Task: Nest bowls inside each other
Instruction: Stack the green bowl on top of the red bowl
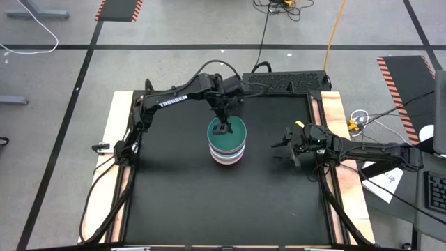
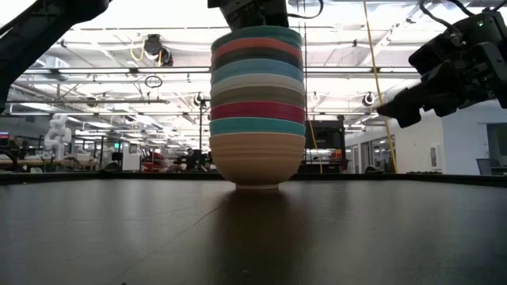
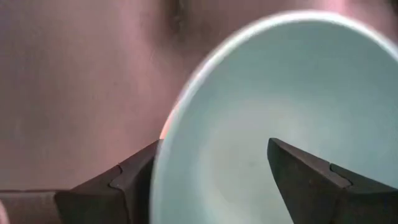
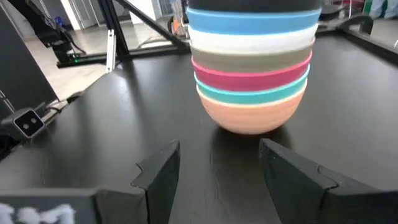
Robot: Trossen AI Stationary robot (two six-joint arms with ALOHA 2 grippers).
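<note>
Several bowls stand nested in one stack [image 1: 228,141] at the table's middle, and the orange bottom bowl [image 2: 257,162] rests on the table. Above it come teal, magenta, taupe, white, blue, black and red bowls, with a green bowl [image 2: 257,33] on top. My left gripper [image 1: 221,127] is open over the stack's far-left side. My right gripper [image 1: 282,145] hangs open above the table, right of the stack, and looks at the stack [image 4: 250,74]. My left gripper [image 3: 212,144] comes from above, pointing down, astride the green top bowl's rim [image 3: 163,155]. One finger [image 3: 311,180] is inside the bowl and the other [image 3: 118,186] is outside its wall. Whether either finger touches the bowl, I cannot tell.
The black tabletop [image 1: 174,202] lies bare around the stack, with wooden edge strips [image 1: 115,125] at left and right. A black box [image 1: 286,82] sits at the far edge. Cables and papers [image 1: 387,183] lie off the table's right side.
</note>
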